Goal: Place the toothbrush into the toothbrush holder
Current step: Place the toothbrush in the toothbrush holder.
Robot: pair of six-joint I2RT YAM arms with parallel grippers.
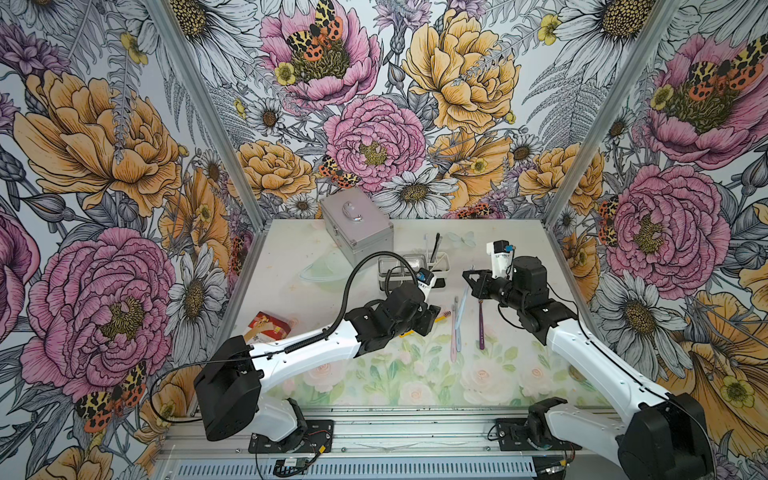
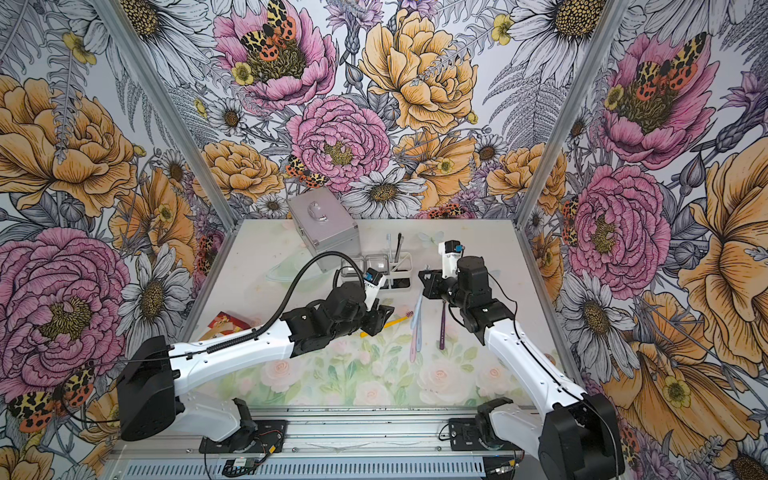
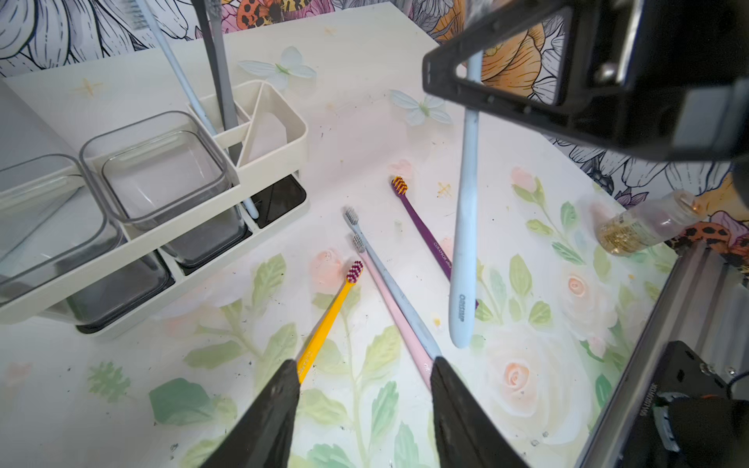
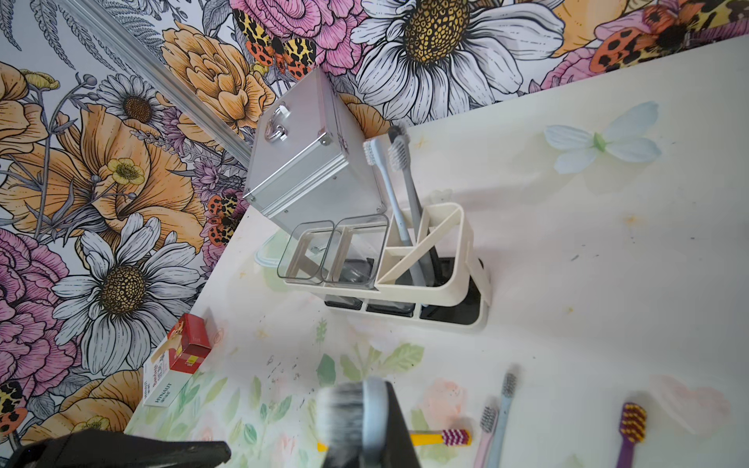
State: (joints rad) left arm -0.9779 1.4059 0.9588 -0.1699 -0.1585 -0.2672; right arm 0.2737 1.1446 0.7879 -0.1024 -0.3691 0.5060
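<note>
Likely light, stiff and slick, the pale blue toothbrush hangs pinched just below its head in the closed right gripper; the left gripper gapes empty.

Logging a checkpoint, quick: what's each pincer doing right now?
Left pincer: open, empty.
Right pincer: closed, holding the light blue toothbrush.

The left arm stretches forward and low, wrist tipped down; the left pincer has its jaws parted, nothing between them; the right arm bends inward at the elbow; the right pincer is raised, clamped on a pale blue toothbrush that hangs handle-down.
</note>
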